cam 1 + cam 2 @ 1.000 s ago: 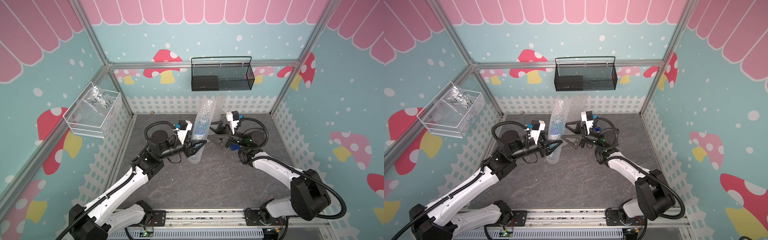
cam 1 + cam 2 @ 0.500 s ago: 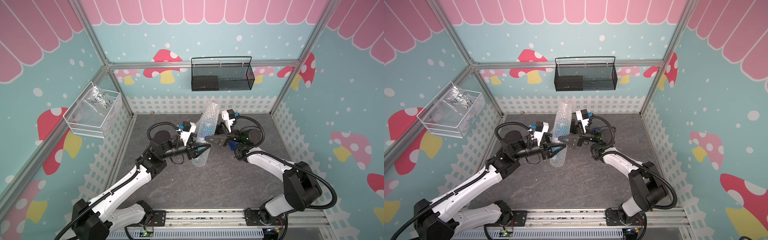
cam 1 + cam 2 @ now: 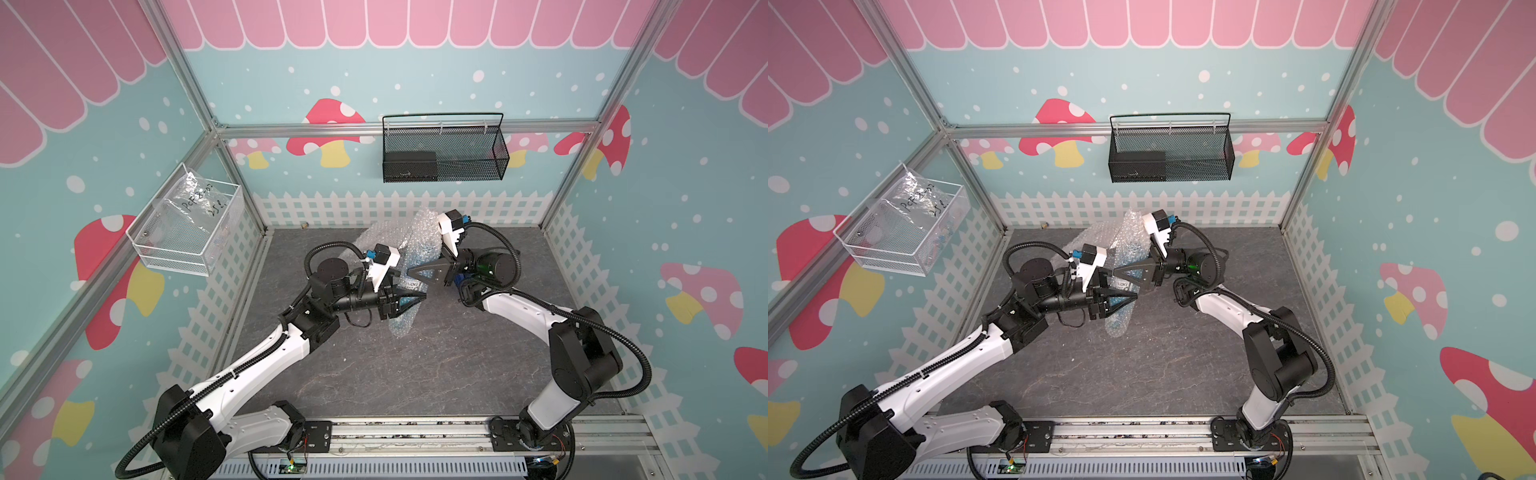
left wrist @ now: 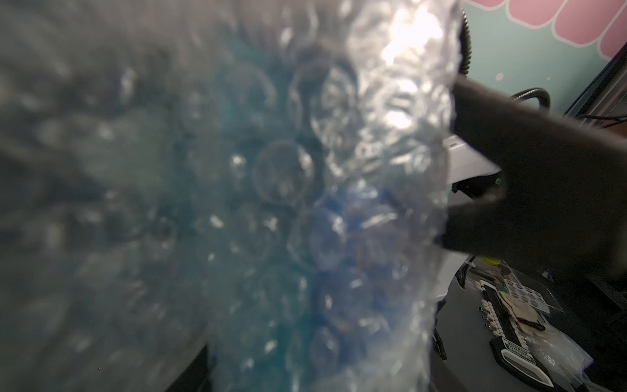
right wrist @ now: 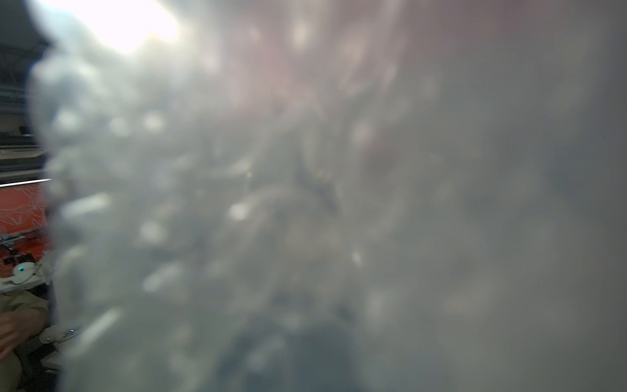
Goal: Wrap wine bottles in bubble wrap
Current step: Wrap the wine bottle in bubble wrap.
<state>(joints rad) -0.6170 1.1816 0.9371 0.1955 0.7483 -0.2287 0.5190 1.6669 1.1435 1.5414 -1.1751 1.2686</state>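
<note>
Centrally, above the grey stone-patterned bench [image 3: 415, 374], the left tool [image 3: 409, 300] clamps bubble wrap [image 3: 419, 230] rolled around the blue bottle [image 3: 420, 254]. The right tool [image 3: 417, 274] meets the wrap, but I cannot tell whether it grips. Mushroom-painted walls [image 3: 291, 62] carry a black basket [image 3: 444, 153], upper centre.

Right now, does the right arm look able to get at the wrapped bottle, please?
Probably yes: the right gripper is at the bubble wrap around the bottle, with nothing between them; the left gripper holds it further along.
</note>
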